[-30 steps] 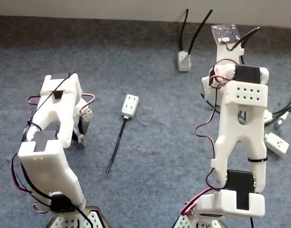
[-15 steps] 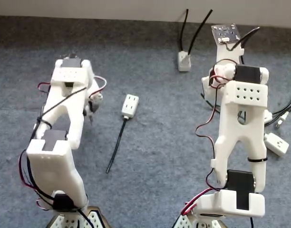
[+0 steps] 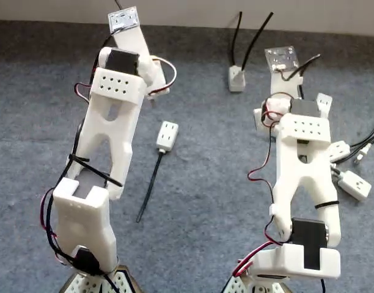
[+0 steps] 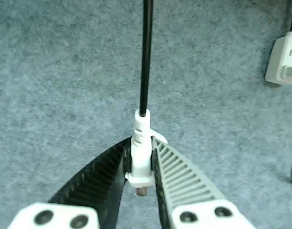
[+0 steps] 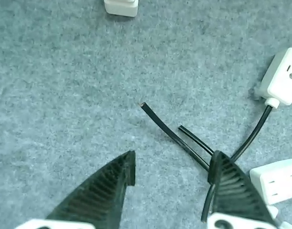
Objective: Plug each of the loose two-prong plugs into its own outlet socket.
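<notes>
Grey felt-like cloth (image 3: 199, 201) covers the table. On the left, the left gripper (image 4: 141, 145) is clamped on a small white two-prong plug (image 4: 140, 160). Its toothed black finger (image 4: 100, 176) and pale ribbed finger (image 4: 182, 174) press the plug's two flanks, the gap between them no wider than the plug's body. A small brownish stub shows at the plug's end nearer the wrist, and the plug's thin black cord (image 4: 146, 57) runs straight out past the fingertips. On the pale finger's side, well beyond the tips, a white outlet block (image 4: 283, 59) lies on the cloth. Between the two arms rests a white rectangular socket on a short black lead (image 3: 167, 135), and farther back a small white socket cube (image 3: 236, 78) with two black wires rising from it. On the right, the right gripper (image 5: 173, 160) stands partly open with nothing held. Two loose black cord ends (image 5: 167, 129) lie on the cloth in the gap, nearer one dark finger (image 5: 227, 183) than the other; whether that finger touches them cannot be told. Beyond that same finger sits a white square-faced socket with a black cable (image 5: 282, 78), and just beside it a white slotted socket block (image 5: 275, 179).
</notes>
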Motion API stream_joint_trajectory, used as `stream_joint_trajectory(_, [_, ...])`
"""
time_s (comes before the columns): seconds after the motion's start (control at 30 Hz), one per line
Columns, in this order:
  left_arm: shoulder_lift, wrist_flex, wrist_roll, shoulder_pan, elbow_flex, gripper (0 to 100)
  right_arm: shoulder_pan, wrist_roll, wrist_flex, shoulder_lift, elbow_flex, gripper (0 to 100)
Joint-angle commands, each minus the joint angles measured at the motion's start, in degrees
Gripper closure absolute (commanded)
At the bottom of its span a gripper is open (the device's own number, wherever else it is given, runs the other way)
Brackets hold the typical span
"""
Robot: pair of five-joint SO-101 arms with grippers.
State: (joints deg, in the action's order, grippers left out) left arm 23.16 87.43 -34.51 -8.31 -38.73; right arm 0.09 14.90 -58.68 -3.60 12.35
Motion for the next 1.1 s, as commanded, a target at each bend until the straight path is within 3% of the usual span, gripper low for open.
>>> stream_joint_trajectory(0.0, [-9.0, 0.4, -10.5, -2.3, -2.5, 99, 0.5, -7.6, 7.0, -2.3, 2.6, 75.3])
stream_joint_trajectory(0.1, [-14.9, 1.8, -17.3, -4.2, -2.1, 99, 0.5, -11.7, 8.0, -2.4, 3.3, 75.4])
stream_joint_trajectory(0.27, [-23.8, 2.5, -21.9, -4.5, 6.7, 99, 0.3, -11.8, 7.9, -2.7, 3.3, 77.2])
stream_joint_trajectory(0.4, [-32.0, 1.8, -23.2, -4.4, 18.8, 99, -0.5, -12.0, 7.8, -2.9, 3.4, 90.3])
stream_joint_trajectory(0.47, [-37.1, -2.3, -26.0, -4.4, 25.6, 99, -1.3, -12.0, 7.3, -2.9, 3.4, 97.1])
stream_joint_trajectory(0.63, [-51.4, -27.2, -40.2, -3.6, 52.0, 99, -3.9, -12.0, 3.5, -3.0, 2.9, 99.1])
stream_joint_trajectory(0.87, [-64.4, -81.7, -44.2, -3.6, 92.4, 99, -8.9, -12.3, 2.9, -3.5, 2.3, 99.1])
stream_joint_trajectory(0.97, [-65.3, -96.3, -44.2, -4.1, 100.4, 99, -10.8, -17.0, 2.9, -6.4, 1.6, 99.1])
stream_joint_trajectory(1.07, [-65.3, -103.6, -44.3, -7.1, 104.0, 99, -13.4, -20.6, 2.1, -11.7, 1.8, 99.1])
